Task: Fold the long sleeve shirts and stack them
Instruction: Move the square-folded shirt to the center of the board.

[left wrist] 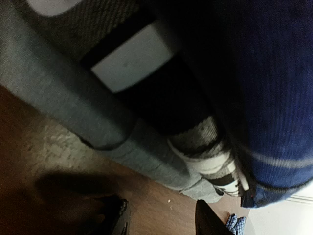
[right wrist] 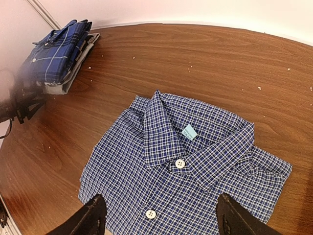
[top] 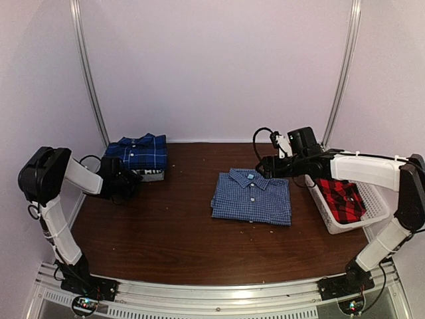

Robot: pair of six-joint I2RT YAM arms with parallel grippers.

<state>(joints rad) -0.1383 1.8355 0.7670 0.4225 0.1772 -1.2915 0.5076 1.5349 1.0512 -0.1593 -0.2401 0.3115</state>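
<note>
Checked shirt (top: 252,197) lies beneath the outstretched right pincer (right wrist: 161,218).

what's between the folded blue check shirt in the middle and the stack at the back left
Only bare tabletop with pale specks separates the shirt and the stack, clearest in the right wrist view.

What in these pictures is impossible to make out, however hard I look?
- Red-and-black plaid shirt in the white slatted plastic basket: top view, the right arm covers part; folded or not is unclear.
- Garments under the dark blue plaid shirt: left wrist view is too close and blurred; only edges show.
- Blue-and-white fine check shirt: right wrist view's bottom edge cuts off its near edge.
</note>
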